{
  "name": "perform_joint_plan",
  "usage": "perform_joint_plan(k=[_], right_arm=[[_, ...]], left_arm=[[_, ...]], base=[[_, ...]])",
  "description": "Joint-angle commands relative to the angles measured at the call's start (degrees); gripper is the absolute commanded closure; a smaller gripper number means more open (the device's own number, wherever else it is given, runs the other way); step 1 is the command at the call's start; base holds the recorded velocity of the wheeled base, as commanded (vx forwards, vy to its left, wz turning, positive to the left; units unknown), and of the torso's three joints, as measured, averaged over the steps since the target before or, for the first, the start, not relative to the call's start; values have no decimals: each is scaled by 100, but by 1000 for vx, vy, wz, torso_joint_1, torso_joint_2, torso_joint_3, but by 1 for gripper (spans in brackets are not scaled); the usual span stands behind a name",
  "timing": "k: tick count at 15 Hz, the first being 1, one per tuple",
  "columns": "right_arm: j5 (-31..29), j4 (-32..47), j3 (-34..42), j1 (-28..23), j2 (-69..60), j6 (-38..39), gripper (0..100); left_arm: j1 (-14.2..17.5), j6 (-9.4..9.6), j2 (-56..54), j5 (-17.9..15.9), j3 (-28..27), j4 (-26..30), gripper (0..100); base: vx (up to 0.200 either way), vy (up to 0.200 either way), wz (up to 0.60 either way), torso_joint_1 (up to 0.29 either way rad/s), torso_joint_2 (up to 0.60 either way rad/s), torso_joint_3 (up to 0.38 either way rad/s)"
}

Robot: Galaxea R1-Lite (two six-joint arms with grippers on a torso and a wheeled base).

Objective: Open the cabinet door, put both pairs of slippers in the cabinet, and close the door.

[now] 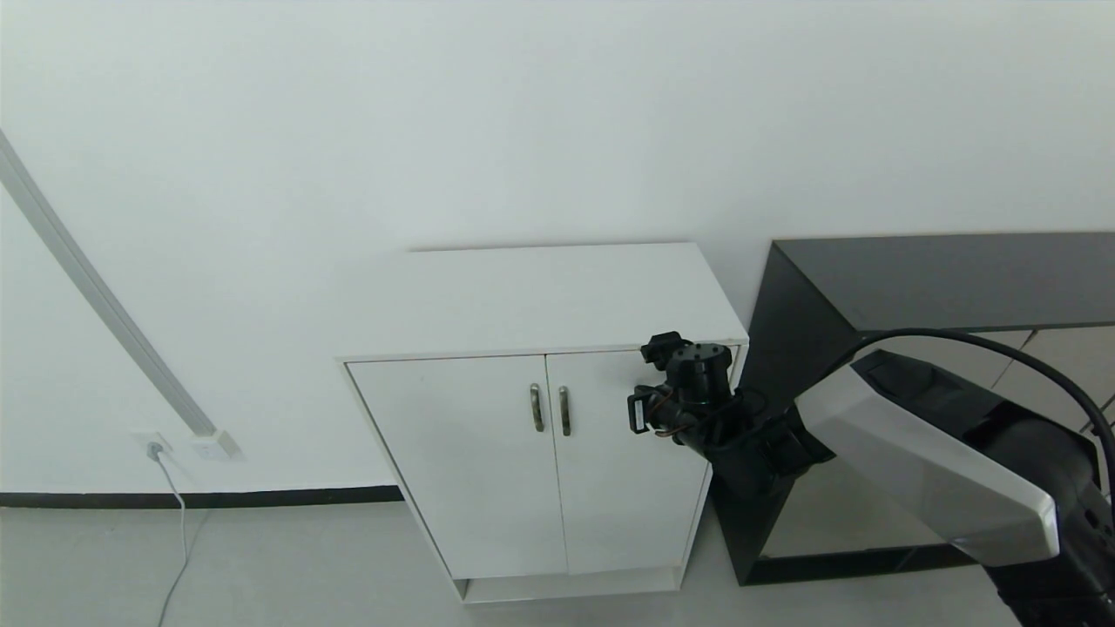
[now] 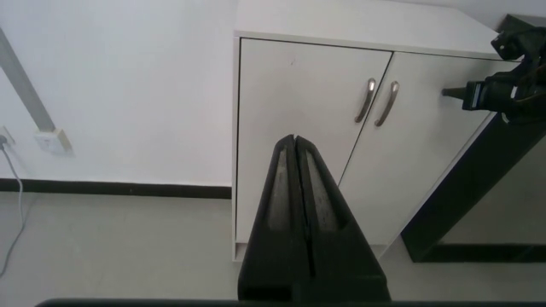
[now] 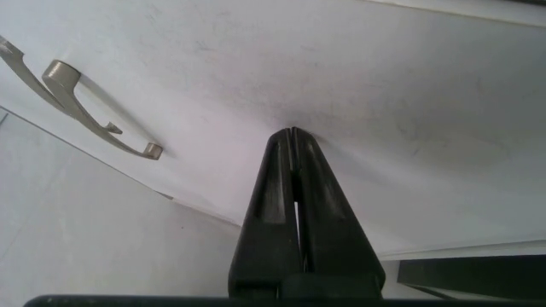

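White cabinet [image 1: 557, 300] is standing against the wall, dead centre of the head view. Both doors are sitting shut, and the two metal handles [image 1: 550, 409] are hanging side by side at the middle seam.

Right gripper [image 3: 293, 135] is hovering in front of the right door [image 1: 627, 470], at about 3 o'clock from the handles, in the upper part of the panel. Its fingers are pressed together, nothing between them. The tips are sitting right at the door surface; cannot tell if they are actually touching.

Left gripper [image 2: 294, 141] is hanging well back from the cabinet and pointing toward the left door [image 2: 299, 111]. Its fingers are also pressed together and holding nothing.

A black unit [image 1: 915, 279] is standing just beside the cabinet at its 3 o'clock, the sides nearly touching. A wall socket [image 1: 155, 448] is sitting at the cabinet's 9 o'clock, low on the wall, with a grey cable [image 1: 179, 522] trailing down to the floor. A pale conduit strip [image 1: 96, 296] is running diagonally down the wall toward it.
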Motion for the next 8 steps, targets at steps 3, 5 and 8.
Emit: perform_joint_plan(k=[3,5,8], right_arm=[[7,-1,-9,4,18,2,100],[-2,-1,-44,4,44,2,100],[-11,8,-141,4,88,2,100]], left_arm=[[1,-4,-1,2,-1,-2,100],[1,-4,-1,2,-1,-11,100],[1,-4,-1,2,-1,-2,100]], base=[[0,0,0,0,0,0],[0,0,0,0,0,0],[0,0,0,0,0,0]])
